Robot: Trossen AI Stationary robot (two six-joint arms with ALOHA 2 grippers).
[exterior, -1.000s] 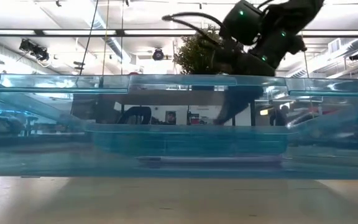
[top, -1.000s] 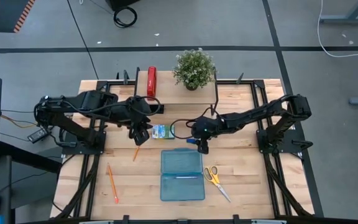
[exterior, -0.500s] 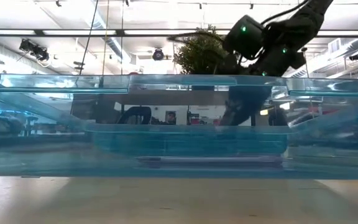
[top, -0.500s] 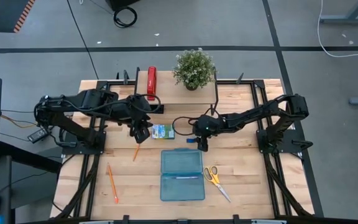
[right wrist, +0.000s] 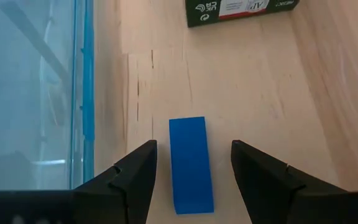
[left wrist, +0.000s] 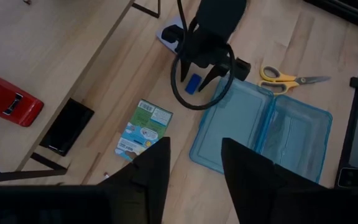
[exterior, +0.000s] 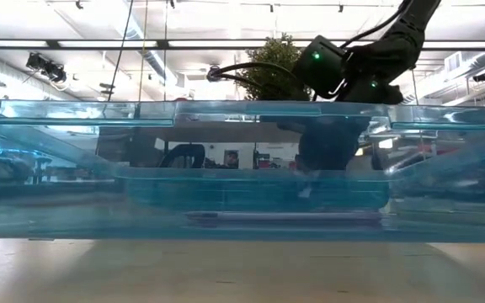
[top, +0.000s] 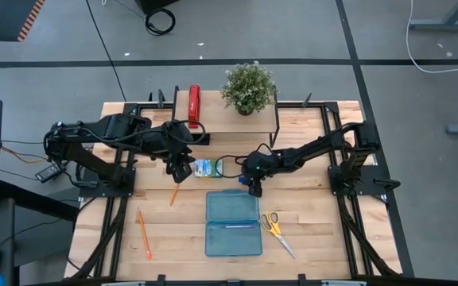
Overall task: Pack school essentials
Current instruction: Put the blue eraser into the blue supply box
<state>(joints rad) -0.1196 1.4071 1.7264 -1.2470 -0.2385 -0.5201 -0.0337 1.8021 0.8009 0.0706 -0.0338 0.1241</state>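
A tiny blue eraser lies flat on the wooden table beside the far edge of the open translucent blue case. My right gripper stands low over it, open, one finger on each long side with a gap on both. Seen from above, my right gripper partly hides the eraser. My left gripper hangs open and holds nothing, above the table's left half next to the green-blue packet. A purple pen lies in the case. Two orange pencils and the yellow-handled scissors lie on the table.
A red stapler and a potted plant stand on the raised board at the back. A dark printed box lies beyond the eraser. The case's wall runs close along one finger. Black frame rails border the table.
My right gripper has come down toward the table and a little toward its left edge, ending with its open fingers either side of the blue eraser. The eraser and the other things have stayed where they were.
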